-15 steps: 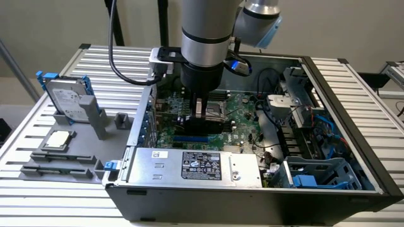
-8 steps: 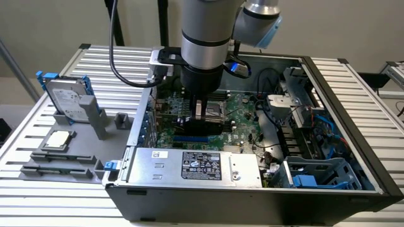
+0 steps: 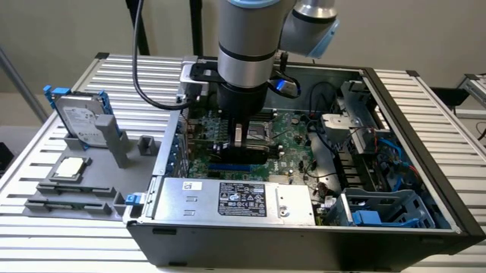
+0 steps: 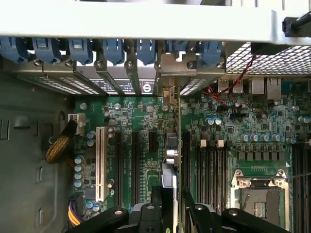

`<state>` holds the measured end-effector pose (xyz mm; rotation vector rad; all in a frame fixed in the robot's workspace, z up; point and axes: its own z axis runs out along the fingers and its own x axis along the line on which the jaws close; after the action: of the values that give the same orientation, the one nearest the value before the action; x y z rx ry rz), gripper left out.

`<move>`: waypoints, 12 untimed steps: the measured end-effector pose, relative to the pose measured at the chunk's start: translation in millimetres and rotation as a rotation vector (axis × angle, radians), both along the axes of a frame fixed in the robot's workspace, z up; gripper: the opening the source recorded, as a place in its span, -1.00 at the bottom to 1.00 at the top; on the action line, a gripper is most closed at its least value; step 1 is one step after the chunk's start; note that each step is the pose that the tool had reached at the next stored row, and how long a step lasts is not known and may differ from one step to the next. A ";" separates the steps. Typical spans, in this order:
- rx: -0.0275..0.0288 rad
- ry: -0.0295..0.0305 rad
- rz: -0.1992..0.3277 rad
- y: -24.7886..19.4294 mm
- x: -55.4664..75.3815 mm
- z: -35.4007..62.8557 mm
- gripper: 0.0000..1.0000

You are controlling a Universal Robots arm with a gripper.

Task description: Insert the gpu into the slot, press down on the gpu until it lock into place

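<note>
Your gripper (image 3: 240, 145) clamps the flat, black, rectangular gpu (image 3: 249, 154) upright on edge over the green motherboard (image 3: 292, 129), just above the long blue slot (image 3: 230, 168), inside the open dark metal case (image 3: 304, 250).

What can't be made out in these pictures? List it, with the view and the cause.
Exterior view: whether the gpu sits fully in the blue slot; the gripper and the card itself cover the joint.
Wrist view: the gpu's face; it shows edge-on.
Exterior view: the power supply label text, too small.
</note>
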<state>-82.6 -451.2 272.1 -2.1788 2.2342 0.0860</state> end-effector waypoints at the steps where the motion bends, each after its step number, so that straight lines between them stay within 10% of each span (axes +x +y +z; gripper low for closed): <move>1: 0.0000 0.0007 0.000 -0.1 0.0 -0.8 -0.48; 12: -0.0001 0.0044 0.001 -0.6 -0.5 -4.8 -0.48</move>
<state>-83.1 -451.8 267.4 -2.1822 2.2352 0.0907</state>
